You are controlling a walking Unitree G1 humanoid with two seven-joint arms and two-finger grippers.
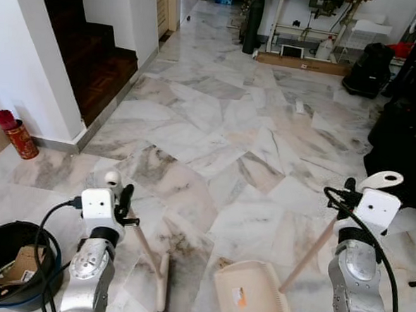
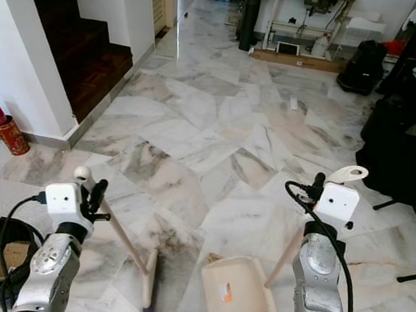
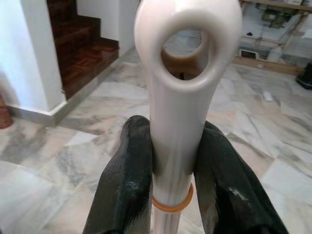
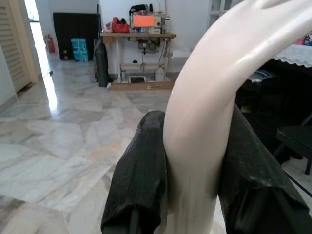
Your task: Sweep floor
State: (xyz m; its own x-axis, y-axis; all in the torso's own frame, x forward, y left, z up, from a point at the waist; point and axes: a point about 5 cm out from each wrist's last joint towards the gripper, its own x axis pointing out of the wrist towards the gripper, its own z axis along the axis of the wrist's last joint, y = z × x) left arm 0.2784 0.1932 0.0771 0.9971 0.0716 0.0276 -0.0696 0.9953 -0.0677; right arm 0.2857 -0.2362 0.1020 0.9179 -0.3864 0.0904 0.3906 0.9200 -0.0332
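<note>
Underfoot, veined marble floor (image 1: pixel 217 128) runs toward dark wooden stairs (image 1: pixel 94 57).

The broom (image 1: pixel 162 284) head and the dustpan (image 1: pixel 250 296) run off the head views' bottom edge.

Your silver left arm's black two-fingered gripper (image 3: pixel 175 165), lower left, is clamped on the cream broom handle (image 3: pixel 178 122); your right gripper (image 4: pixel 195 170), lower right, clasps the dustpan's cream handle (image 4: pixel 209 107).

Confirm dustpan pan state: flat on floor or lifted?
Down on the floor: the dustpan rests on the marble, its handle slanting up to the right gripper. Contents: only a small orange mark visible inside.
</note>
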